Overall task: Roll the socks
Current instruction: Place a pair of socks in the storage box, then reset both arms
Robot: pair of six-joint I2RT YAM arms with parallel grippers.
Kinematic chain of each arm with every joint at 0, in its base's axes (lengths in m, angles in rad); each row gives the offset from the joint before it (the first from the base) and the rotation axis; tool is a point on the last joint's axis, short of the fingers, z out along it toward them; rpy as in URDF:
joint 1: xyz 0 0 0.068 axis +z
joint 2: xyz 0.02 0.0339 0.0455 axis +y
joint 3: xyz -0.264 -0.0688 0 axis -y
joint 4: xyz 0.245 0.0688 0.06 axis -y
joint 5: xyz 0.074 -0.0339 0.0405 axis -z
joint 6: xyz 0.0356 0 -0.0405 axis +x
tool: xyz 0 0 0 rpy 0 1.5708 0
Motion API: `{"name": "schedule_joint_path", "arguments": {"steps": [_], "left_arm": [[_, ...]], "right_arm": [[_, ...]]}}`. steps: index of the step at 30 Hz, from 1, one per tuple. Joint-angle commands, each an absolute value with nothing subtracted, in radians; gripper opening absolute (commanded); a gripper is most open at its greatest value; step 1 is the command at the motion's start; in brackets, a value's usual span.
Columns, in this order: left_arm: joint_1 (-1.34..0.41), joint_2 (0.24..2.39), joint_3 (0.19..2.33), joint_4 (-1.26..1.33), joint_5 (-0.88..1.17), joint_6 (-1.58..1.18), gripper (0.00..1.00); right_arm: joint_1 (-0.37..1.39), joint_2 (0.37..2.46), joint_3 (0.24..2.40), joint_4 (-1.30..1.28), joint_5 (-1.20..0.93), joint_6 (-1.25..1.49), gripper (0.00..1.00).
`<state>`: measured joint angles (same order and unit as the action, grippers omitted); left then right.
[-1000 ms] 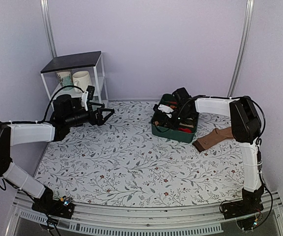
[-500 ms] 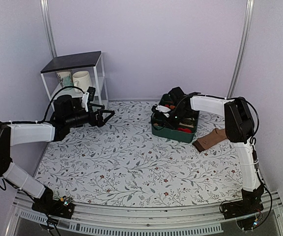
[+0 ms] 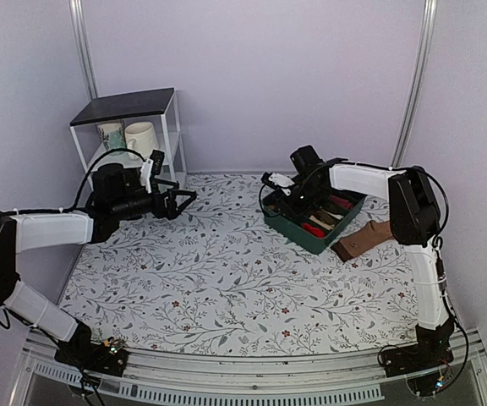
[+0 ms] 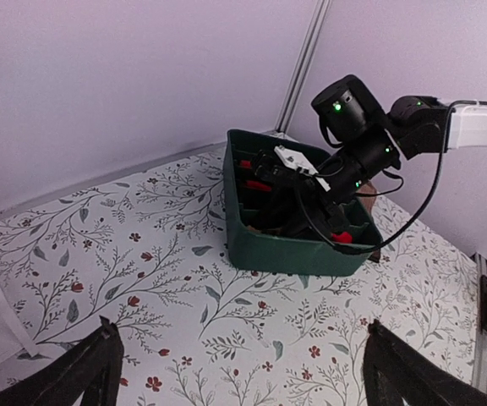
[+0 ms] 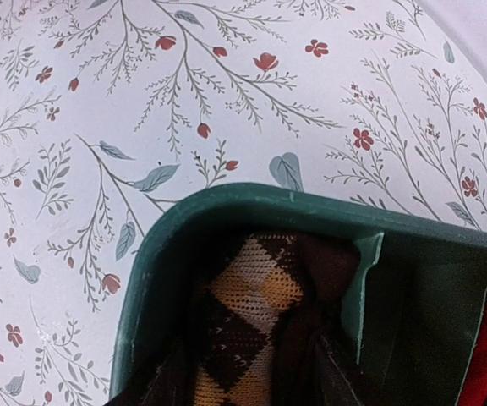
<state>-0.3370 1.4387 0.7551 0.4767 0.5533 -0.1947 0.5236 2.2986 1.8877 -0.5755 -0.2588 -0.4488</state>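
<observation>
The socks [image 5: 256, 313], dark brown with a tan-orange diamond pattern, lie bunched in a near corner of the green bin [image 5: 252, 196]. My right gripper [image 5: 248, 381] hangs low inside that corner, and its dark fingers stand apart on either side of the fabric. In the top view the right gripper [image 3: 287, 190] is at the left end of the bin [image 3: 311, 237]. My left gripper [image 3: 180, 201] hovers open over the tablecloth well to the left of the bin, with nothing between its fingers [image 4: 91, 372]. Most of the socks' length is hidden under the right gripper.
Small red bundles [image 3: 315, 228] lie in the bin's other compartment. A plain tan sock with a dark cuff [image 3: 366, 238] lies on the cloth right of the bin. A small shelf [image 3: 129, 106] with two mugs [image 3: 140, 138] stands at the back left.
My right gripper stayed over the bin's left end and its fingers spread apart. The bin swung round, its far end now farther right. The left arm stayed put.
</observation>
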Motion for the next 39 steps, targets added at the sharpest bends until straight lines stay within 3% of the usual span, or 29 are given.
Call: {"name": "schedule_joint_path", "arguments": {"steps": [1,15,21,27,39], "left_arm": [[-0.325,1.394,0.756,0.454,0.539,-0.179,0.99],[-0.327,1.380,0.759,0.432,0.528,-0.176,0.99],[-0.327,1.378,0.763,0.427,0.518,-0.181,0.99],[-0.325,1.375,0.775,0.409,0.473,-0.180,0.99],[-0.315,1.415,0.798,0.475,0.500,-0.182,0.99]], "right_arm": [[0.521,2.368,1.874,-0.643,-0.225,-0.396,0.52],[0.471,2.200,1.886,-0.512,-0.342,-0.225,0.58],[0.457,2.097,1.852,-0.437,-0.291,-0.092,0.59],[0.439,1.945,1.716,-0.407,-0.112,0.042,0.65],[0.280,1.639,1.294,-0.439,-0.027,0.251,0.68]]}}
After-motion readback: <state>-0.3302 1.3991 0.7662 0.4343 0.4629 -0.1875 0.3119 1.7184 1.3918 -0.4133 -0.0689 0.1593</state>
